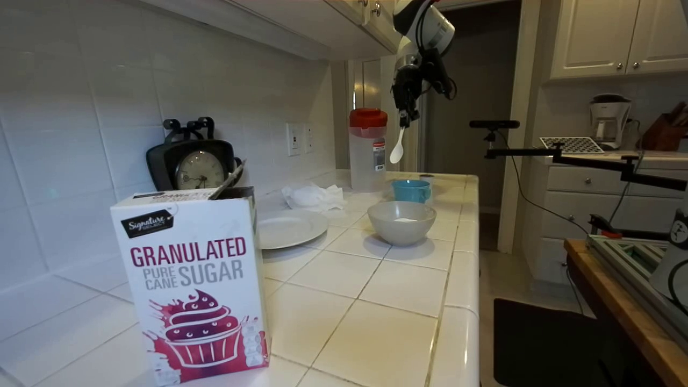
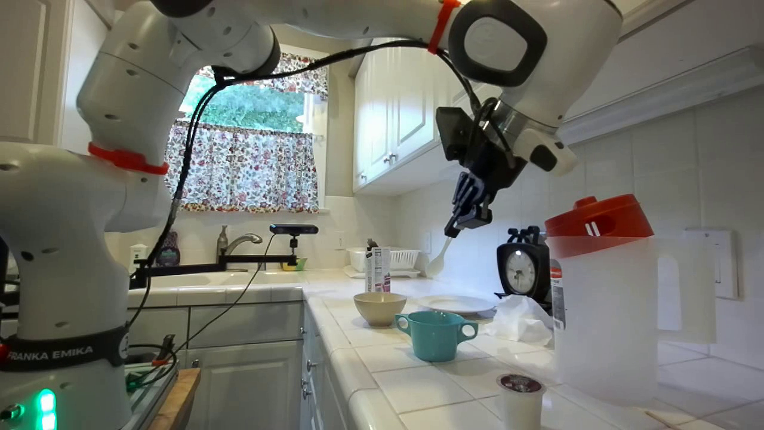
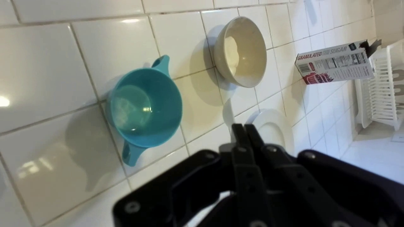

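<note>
Spoon (image 1: pixel 397 153) clenched in my gripper (image 1: pixel 404 123): long axis steep but slanted in both exterior views, scoop end pointing down, handle end uppermost.

A white, round-jointed robot arm (image 2: pixel 358 21) ending in a black gripper (image 3: pixel 244 126).
It is dotted with small dark screw holes (image 2: pixel 28 256) and shows a dark cap (image 2: pixel 182 6) at one joint. The base (image 2: pixel 89 388) wears a black band (image 2: pixel 65 352) lettered FRANKA EMIKA in white, with green lights (image 2: pixel 46 407) below. Two red straps (image 2: pixel 125 159) wrap the arm, one low, the other farther along beside a black cable (image 2: pixel 190 143). Near the end a heavy black ring (image 2: pixel 456 45) frames a pale disc (image 2: pixel 496 45), followed by a silver collar (image 2: pixel 514 124) and a stubby white knob (image 2: pixel 564 160) with a black face (image 2: pixel 543 158). A boxy black camera (image 2: pixel 453 132) sits beside the gripper, whose matte fingers (image 3: pixel 249 179) and rounded links (image 3: pixel 192 165) carry round grey screw heads (image 3: pixel 132 206).
</note>
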Motion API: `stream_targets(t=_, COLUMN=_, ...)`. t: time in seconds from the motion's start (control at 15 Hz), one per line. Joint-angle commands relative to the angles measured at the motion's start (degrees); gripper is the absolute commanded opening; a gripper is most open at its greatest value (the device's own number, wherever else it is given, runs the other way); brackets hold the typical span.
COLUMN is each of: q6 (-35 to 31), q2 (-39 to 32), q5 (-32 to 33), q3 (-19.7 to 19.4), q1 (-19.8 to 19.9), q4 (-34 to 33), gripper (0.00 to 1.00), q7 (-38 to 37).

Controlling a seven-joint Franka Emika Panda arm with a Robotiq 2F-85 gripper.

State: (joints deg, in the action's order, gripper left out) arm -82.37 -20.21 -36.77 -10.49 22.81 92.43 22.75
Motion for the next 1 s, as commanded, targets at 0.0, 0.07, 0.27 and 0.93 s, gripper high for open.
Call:
stream_targets(t=0.0, q6=-0.8, q2=1.3, q5=-1.1, q3=0.7, q1=-0.9, q4=1.9, gripper=0.01, q7=3.1)
stream_targets(t=0.07, q6=-0.8, q2=1.4, q5=-1.1, q3=1.1, q1=-1.2, q4=1.9, gripper=0.01, q7=3.3)
stream_targets(t=0.27, q6=-0.5, q2=1.1, q5=-0.8, q3=1.8, q1=-2.2, q4=1.6, gripper=0.01, q7=4.0)
stream_targets(t=0.93, q6=-0.6, q2=1.1, q5=-0.9, q3=4.1, q1=-5.0, q4=2.1, gripper=0.01, q7=6.1)
